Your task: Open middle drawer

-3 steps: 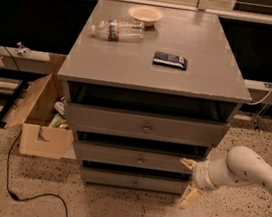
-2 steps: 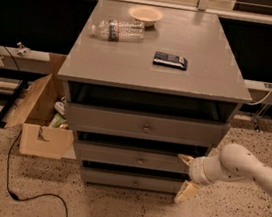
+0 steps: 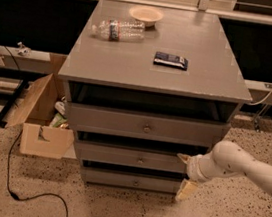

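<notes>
The middle drawer (image 3: 109, 155) sits in the front of the desk (image 3: 132, 64), at about 6 o'clock in the view, between the top drawer (image 3: 104, 118) and the bottom drawer (image 3: 111, 178). Its knob (image 3: 140, 160) is at the centre of the front, and nothing is touching it.

The hand (image 3: 185, 174) is at about 4 o'clock in the view, at the right end of the middle drawer's front and on the 3 o'clock side of the knob. It is released. Its two fingers (image 3: 185, 190) are spread one above the other, with the upper tip near the drawer's right edge and the lower tip down by the bottom drawer. It grasps nothing.

Judging by this, the task is barely begun. The arm has come to the right height, but the knob is not taken. The drawer shows only a dark band above its front, so I cannot tell whether it is pulled out at all. What is left is to bring the hand toward 9 o'clock onto the knob, clench on it, and draw the drawer out.
</notes>
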`<state>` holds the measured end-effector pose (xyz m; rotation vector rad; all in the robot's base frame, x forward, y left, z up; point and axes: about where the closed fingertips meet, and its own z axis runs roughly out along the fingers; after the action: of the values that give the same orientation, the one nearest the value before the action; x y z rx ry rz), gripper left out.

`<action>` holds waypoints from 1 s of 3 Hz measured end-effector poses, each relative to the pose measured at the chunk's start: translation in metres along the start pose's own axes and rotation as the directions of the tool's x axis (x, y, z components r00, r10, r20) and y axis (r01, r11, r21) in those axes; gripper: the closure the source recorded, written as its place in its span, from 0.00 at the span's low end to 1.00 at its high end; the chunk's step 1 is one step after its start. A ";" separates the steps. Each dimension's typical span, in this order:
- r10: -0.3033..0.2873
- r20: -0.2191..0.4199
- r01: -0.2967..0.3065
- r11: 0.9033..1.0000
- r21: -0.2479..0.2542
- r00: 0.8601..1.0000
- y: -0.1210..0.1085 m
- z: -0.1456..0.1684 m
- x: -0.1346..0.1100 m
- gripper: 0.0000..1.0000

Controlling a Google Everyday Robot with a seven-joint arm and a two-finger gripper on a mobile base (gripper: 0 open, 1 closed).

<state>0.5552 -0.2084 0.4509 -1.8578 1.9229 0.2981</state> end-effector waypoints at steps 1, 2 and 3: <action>-0.028 -0.052 0.028 1.000 -0.002 0.998 -0.014 0.010 0.011 0.00; -0.056 -0.072 0.057 0.998 0.006 0.996 -0.029 0.015 0.016 0.00; -0.071 -0.093 0.072 0.997 0.009 0.993 -0.044 0.024 0.021 0.00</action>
<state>0.6028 -0.2195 0.4265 -1.9595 1.9082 0.1800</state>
